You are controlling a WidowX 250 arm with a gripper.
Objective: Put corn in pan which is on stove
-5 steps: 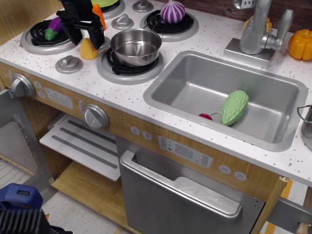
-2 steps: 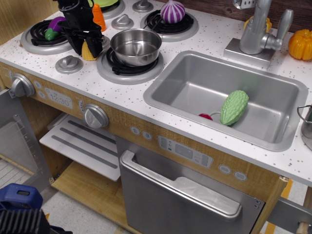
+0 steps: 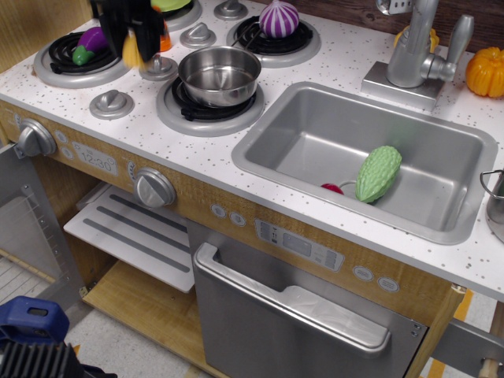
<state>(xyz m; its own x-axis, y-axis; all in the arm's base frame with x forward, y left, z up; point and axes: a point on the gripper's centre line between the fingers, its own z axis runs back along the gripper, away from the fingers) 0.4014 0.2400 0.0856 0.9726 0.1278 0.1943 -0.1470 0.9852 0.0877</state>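
Note:
My black gripper (image 3: pixel 132 43) is at the far left of the stove (image 3: pixel 118 130), shut on the yellow corn (image 3: pixel 131 52). It holds the corn lifted off the cooktop, left of the pan and a little above its rim height. The corn looks blurred and hangs below the fingers. The shiny steel pan (image 3: pixel 220 75) stands empty on the front right burner.
A purple eggplant (image 3: pixel 90 42) lies on the left burner, an orange carrot (image 3: pixel 163 35) behind the gripper, a purple onion (image 3: pixel 279 17) on the back burner. The sink (image 3: pixel 315 134) holds a green gourd (image 3: pixel 378 173). Faucet (image 3: pixel 417 51) and pumpkin (image 3: pixel 486 71) stand at the back right.
The gripper came down over the corn, shut on it and has lifted it up off the cooktop. The pan has not moved.

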